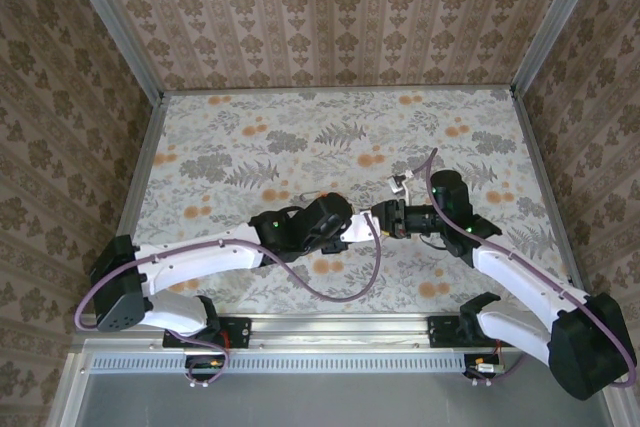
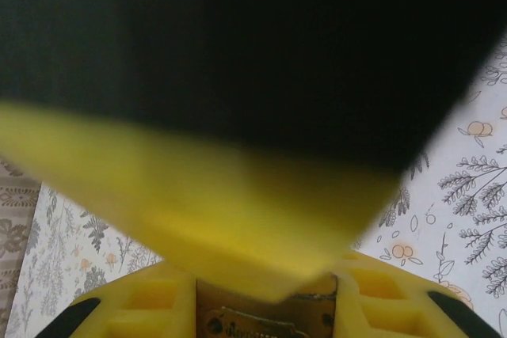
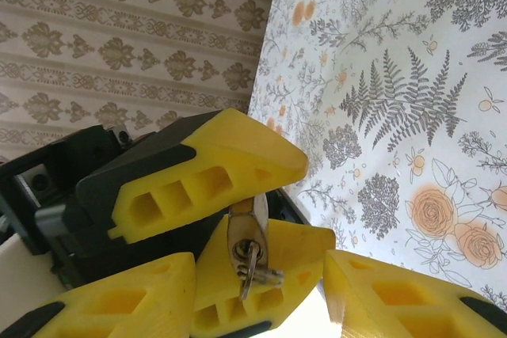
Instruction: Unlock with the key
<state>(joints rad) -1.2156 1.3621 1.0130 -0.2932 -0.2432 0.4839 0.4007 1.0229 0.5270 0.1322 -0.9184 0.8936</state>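
Observation:
The small brass padlock point(image 3: 247, 227) is clamped between the yellow fingers point(image 3: 214, 168) of my left gripper point(image 1: 362, 225), keyhole facing the right wrist camera. The key's thin silvery blade point(image 3: 252, 268) sticks in that keyhole. My right gripper point(image 3: 260, 275) faces the lock with its jaws apart, one finger on each side of the left gripper's lower finger, and I see no pad touching the key. In the left wrist view the padlock point(image 2: 269, 318) sits between my left gripper point(image 2: 265, 298) fingers, and a blurred yellow and black finger hides most of what lies beyond. Both grippers meet mid-table, the right gripper point(image 1: 388, 217) tip to tip with the left.
The floral tabletop point(image 1: 300, 137) is walled by patterned panels at the back and sides. A small wire ring point(image 1: 400, 185) lies on the table just behind the left gripper. Purple cables loop off both arms.

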